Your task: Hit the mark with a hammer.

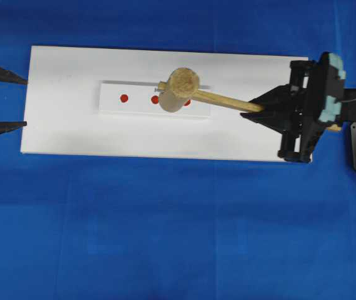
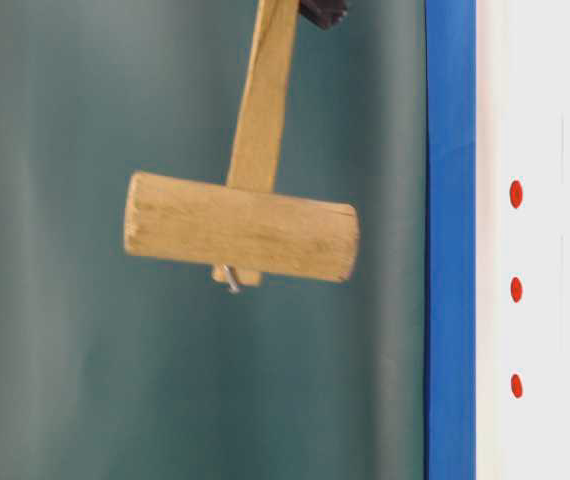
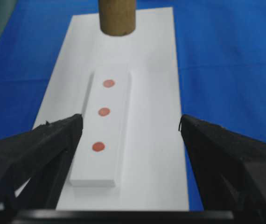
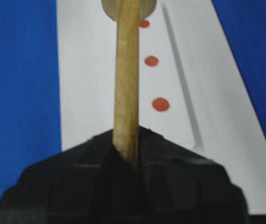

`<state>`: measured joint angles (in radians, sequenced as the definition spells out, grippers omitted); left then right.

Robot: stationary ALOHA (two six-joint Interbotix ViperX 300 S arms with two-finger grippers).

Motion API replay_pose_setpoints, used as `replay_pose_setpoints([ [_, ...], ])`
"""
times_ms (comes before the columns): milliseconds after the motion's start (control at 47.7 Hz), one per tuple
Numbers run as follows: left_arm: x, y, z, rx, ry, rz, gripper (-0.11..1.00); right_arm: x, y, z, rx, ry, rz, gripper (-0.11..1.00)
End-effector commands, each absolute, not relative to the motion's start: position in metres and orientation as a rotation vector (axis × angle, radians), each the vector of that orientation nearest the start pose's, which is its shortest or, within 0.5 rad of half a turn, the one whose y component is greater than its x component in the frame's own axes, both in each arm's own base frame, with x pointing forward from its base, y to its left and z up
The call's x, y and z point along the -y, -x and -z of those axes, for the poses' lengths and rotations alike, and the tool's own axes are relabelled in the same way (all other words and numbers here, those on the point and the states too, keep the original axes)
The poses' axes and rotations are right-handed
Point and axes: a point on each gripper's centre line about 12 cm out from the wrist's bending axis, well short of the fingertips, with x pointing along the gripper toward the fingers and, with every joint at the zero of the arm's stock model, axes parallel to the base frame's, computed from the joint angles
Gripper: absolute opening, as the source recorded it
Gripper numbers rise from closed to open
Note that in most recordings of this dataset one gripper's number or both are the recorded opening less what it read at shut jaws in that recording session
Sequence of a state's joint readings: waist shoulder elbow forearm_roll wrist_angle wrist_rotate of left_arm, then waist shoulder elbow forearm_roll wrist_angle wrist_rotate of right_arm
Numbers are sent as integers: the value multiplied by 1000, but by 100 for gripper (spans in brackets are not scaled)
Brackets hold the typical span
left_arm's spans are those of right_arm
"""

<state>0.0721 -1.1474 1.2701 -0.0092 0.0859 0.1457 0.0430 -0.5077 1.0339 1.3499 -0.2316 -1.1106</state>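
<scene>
Hammer [image 1: 184,87] hangs clear of the board [image 1: 72,112] only in the table-level view; overhead hides that gap. My right gripper [image 1: 257,107] clamps its handle end, head out over the red marks [image 1: 123,98]; my left gripper [image 3: 130,135] stands wide.

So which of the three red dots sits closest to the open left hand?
The end dot nearest the left hand, lowest in the left wrist view. The other two dots lie further along the strip, towards the hammer.

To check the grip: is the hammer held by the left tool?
No, the right tool is shut on the hammer handle; the left tool is open, holding nothing.
</scene>
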Motion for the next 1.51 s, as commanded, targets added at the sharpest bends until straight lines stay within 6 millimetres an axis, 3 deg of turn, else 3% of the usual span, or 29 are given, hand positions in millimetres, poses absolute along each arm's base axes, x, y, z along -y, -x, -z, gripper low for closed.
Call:
replay_pose_setpoints([
  [0,-12,-166,-248,-202,-125,-61,83,13,-282,-228,-421,-162,218,2],
  [189,-12,-166,-247,-205,-125,-61,83,10,-301,-228,-437,-145,203,2],
  [797,-12,-166,-245,-216,-123,-60,83,4,-391,-234,-440,-110,177,2],
  [1195,-13,-168,-246,-197,-109,-63,83,3,-398,-233,-443,-110,170,2],
  [1489,-15,-193,-243,-145,-55,-73,84,4,-397,-232,-442,-107,175,2],
])
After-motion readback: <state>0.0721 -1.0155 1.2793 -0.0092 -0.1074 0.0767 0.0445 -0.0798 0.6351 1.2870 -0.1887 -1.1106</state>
